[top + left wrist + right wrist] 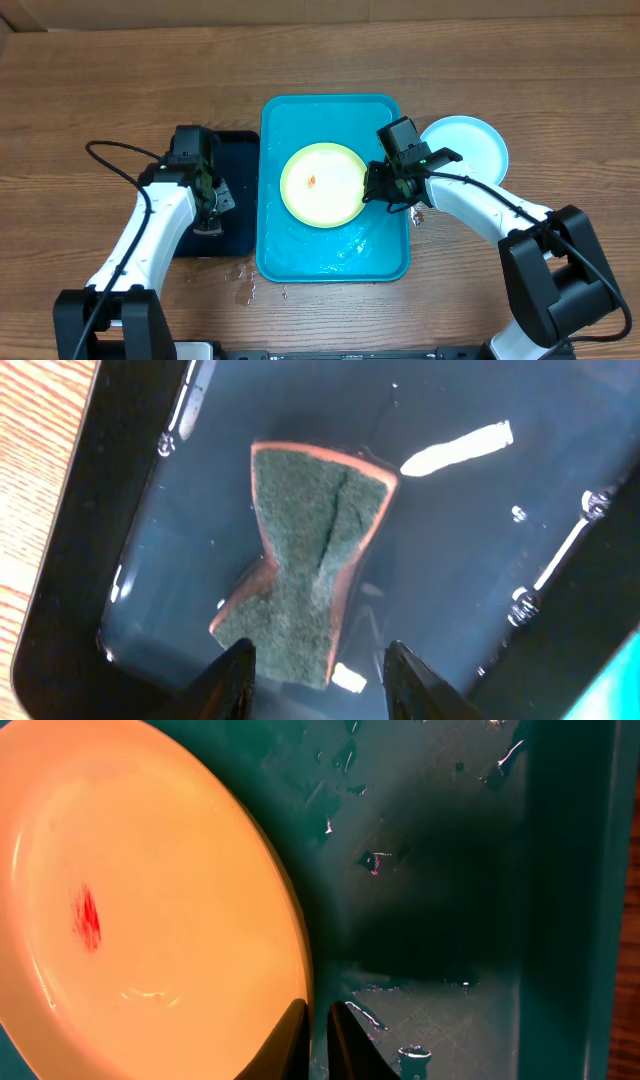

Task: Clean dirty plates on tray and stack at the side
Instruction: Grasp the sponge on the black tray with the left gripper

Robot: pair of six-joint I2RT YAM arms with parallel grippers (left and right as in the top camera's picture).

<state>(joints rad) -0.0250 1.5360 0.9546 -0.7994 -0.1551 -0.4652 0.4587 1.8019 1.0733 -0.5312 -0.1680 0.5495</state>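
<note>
Right arm [480, 205] angles in over the tray [330, 258], jaws pinching the rim of the green plate [320, 185] lying in it; left arm [150, 225] bends over the dark tray [240, 230], jaws spread above a sponge [305, 560].

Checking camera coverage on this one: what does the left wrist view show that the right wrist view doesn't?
Left wrist only: a sponge lying in the wet dark tray, with the left gripper open over it. Right wrist only: the green plate with a red smear, and the right gripper pinching its rim. Both: a wet tray floor, and the turquoise tray, just a corner in the left view.
</note>
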